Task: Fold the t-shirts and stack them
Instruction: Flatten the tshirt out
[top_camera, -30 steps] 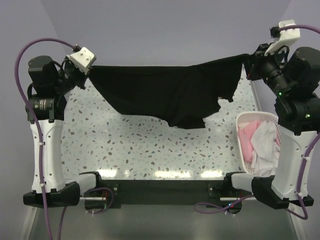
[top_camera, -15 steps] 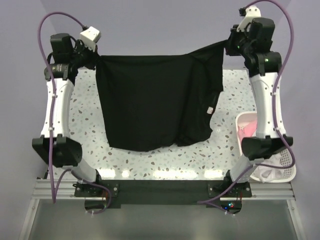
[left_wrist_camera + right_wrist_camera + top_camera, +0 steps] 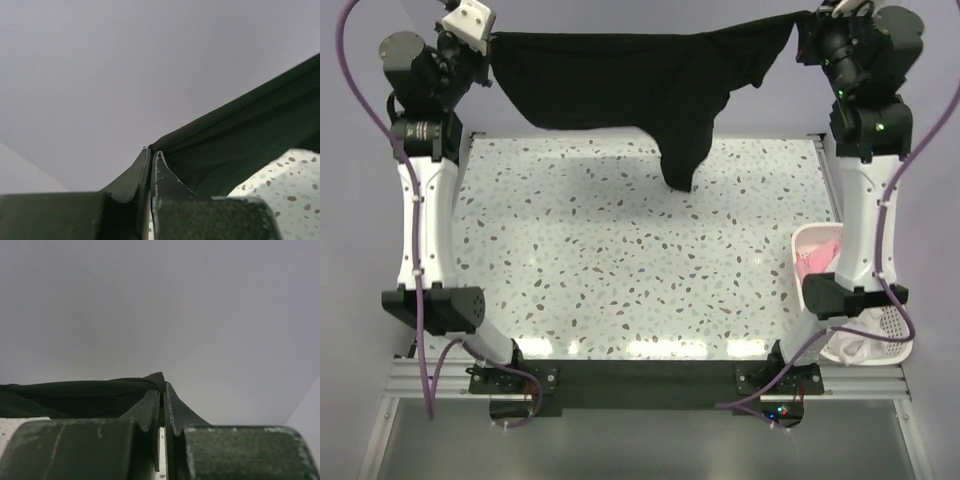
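The black t-shirt [image 3: 640,80] hangs stretched between both grippers, high above the far edge of the table. My left gripper [image 3: 492,42] is shut on its left corner; in the left wrist view [image 3: 152,152] the cloth [image 3: 250,130] runs off to the right. My right gripper [image 3: 800,25] is shut on its right corner; in the right wrist view [image 3: 162,385] the cloth [image 3: 75,397] runs off to the left. A fold of the shirt droops lowest near the middle. Pink and white shirts [image 3: 815,260] lie in the basket.
A white slatted basket [image 3: 880,335] stands at the table's right edge, partly behind the right arm. The speckled tabletop [image 3: 620,260] lies below the hanging shirt. A grey wall is behind.
Both arms have risen and moved back, lifting the black shirt off the table. It now hangs shorter in view, bunched along the top edge.
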{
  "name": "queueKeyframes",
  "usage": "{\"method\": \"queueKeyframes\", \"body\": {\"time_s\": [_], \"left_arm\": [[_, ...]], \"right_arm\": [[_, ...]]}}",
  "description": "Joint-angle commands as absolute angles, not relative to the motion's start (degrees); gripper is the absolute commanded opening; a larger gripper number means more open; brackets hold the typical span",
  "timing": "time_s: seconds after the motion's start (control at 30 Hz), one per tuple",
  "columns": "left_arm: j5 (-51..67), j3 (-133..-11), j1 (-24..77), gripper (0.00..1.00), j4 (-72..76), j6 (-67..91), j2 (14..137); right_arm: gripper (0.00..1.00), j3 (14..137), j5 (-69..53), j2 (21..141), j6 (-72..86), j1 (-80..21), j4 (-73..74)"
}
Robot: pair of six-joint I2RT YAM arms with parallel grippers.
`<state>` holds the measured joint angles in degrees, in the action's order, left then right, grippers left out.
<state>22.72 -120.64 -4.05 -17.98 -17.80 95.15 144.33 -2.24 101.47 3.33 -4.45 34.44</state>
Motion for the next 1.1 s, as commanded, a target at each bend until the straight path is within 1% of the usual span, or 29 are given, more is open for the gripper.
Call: {"method": "queueKeyframes", "body": {"time_s": [0.0,0.03,0.1,0.13,0.17,0.23,0.27,0.3,0.33,0.37,0.4,0.43,0.47,0.53,0.57,0.67,0.7,0.73,0.77,0.8,0.83,0.87,0.9,1.03,1.07], "left_arm": [[20.6,-111.7,-4.9,0.0,-9.2,-24.1,87.2],[21.3,-105.8,-5.1,0.0,-9.1,-25.2,84.2],[24.5,-98.4,-5.2,0.0,-7.5,-29.3,80.7],[25.6,-90.4,-5.3,0.0,-6.9,-30.7,76.9],[28.0,-86.7,-5.3,0.0,-6.6,-32.3,75.1],[30.1,-77.9,-5.3,0.0,-8.7,-36.6,71.2],[32.1,-75.5,-5.2,0.0,-10.4,-38.2,70.1],[33.2,-73.1,-5.2,0.0,-14.2,-41.5,68.9],[34.4,-68.3,-5.3,0.0,-16.6,-43.9,66.6],[36.6,-65.6,-5.2,0.0,-18.4,-46.0,65.1],[37.6,-62.9,-5.2,0.0,-20.8,-49.1,63.5],[38.3,-57.4,-5.2,0.01,-21.8,-50.4,60.1],[40.6,-55.0,-5.1,0.02,-23.4,-52.6,58.5],[42.2,-48.6,-5.1,0.04,-28.3,-58.5,54.6],[42.9,-47.0,-5.0,0.06,-29.8,-60.0,53.6],[43.0,-41.4,-5.0,0.11,-37.2,-66.7,51.9],[42.8,-40.4,-5.1,0.17,-42.4,-71.7,51.8],[42.5,-38.6,-5.0,0.21,-45.1,-74.3,51.3],[41.4,-37.8,-5.1,0.23,-47.4,-76.3,50.9],[40.7,-37.0,-5.1,0.29,-50.9,-78.7,50.4],[40.1,-36.0,-5.1,0.31,-52.8,-80.2,49.2],[39.3,-35.6,-5.1,0.34,-55.5,-81.8,48.5],[39.0,-35.2,-5.1,0.41,-56.4,-82.1,47.8],[39.5,-35.5,-5.1,0.48,-56.8,-81.2,46.5],[39.9,-35.8,-5.1,0.49,-56.3,-80.5,46.8]], "right_arm": [[0.0,140.0,0.2,93.5,0.4,-4.1,28.4],[0.0,137.8,-1.6,91.1,-1.4,-4.0,28.9],[0.0,128.6,-3.2,88.2,-3.4,-4.1,30.4],[0.0,124.9,-3.9,84.5,-4.4,-4.0,30.9],[0.0,117.4,-6.0,82.8,-5.7,-4.0,32.8],[0.0,109.9,-7.5,78.8,-8.9,-4.1,35.1],[0.0,102.5,-7.9,74.7,-10.2,-4.0,37.2],[0.0,98.9,-7.6,72.7,-11.8,-4.1,38.1],[0.0,95.6,-7.6,70.8,-12.0,-4.1,39.2],[0.0,89.8,-7.6,66.9,-12.6,-4.0,42.1],[0.0,87.0,-8.3,65.2,-14.2,-4.0,43.6],[0.0,84.2,-8.4,63.0,-14.6,-4.1,44.8],[0.0,79.0,-9.0,61.3,-15.0,-4.0,46.1],[0.0,73.9,-11.3,56.2,-17.9,-4.1,49.4],[0.0,69.4,-11.3,54.9,-18.4,-4.1,50.6],[0.0,63.0,-14.6,52.1,-23.5,-4.2,56.0],[0.06,62.0,-15.5,52.3,-26.5,-4.1,58.2],[0.18,61.7,-17.1,52.8,-28.8,-4.0,59.8],[0.34,63.5,-18.0,53.2,-30.8,-4.0,63.6],[0.56,64.1,-18.0,53.3,-32.8,-4.0,64.2],[0.66,64.7,-18.4,53.5,-34.3,-4.1,65.6],[0.78,66.1,-19.8,53.5,-36.0,-4.1,67.9],[0.91,66.7,-20.0,53.4,-38.6,-4.1,68.5],[0.94,69.6,-19.3,55.5,-39.9,-4.1,67.9],[0.94,70.0,-19.3,57.7,-39.5,-4.0,67.1]]}}
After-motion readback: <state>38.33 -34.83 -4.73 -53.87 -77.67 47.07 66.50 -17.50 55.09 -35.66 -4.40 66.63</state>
